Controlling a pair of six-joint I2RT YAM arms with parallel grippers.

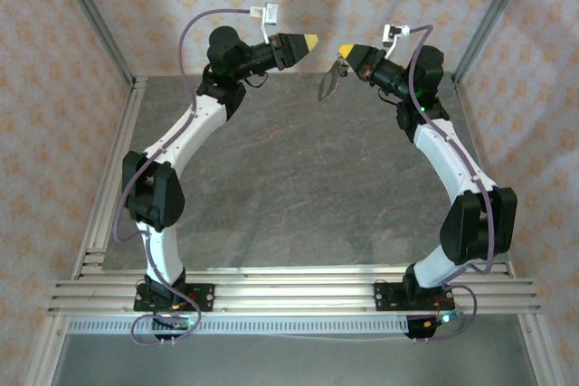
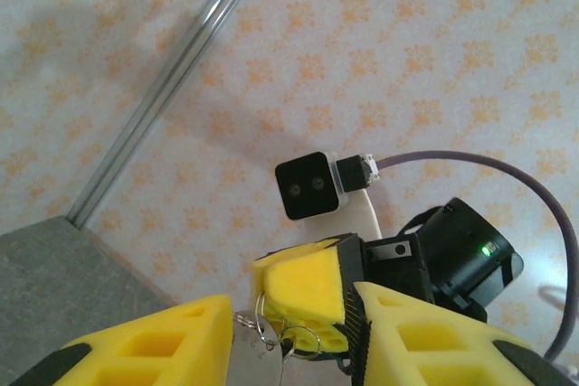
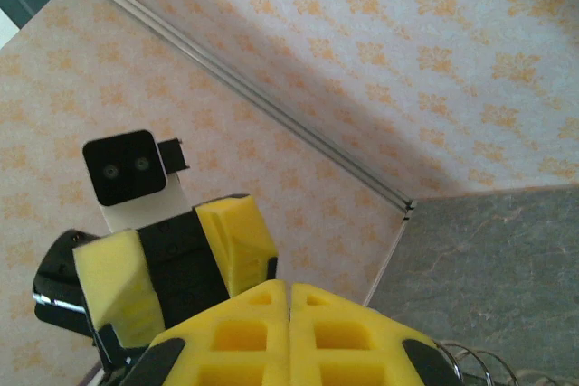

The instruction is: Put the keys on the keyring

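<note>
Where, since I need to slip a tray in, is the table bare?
The grey table is bare across its middle, from the left arm to the right arm. Crowded above the back edge, where the left fingers and right fingers nearly meet and the keyring dangles.

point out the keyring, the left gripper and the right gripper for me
keyring (image 1: 327, 81), top view, on the dangling pale loop
left gripper (image 1: 310, 42), top view, at its yellow fingertips
right gripper (image 1: 345, 49), top view, at its yellow fingertips
</note>
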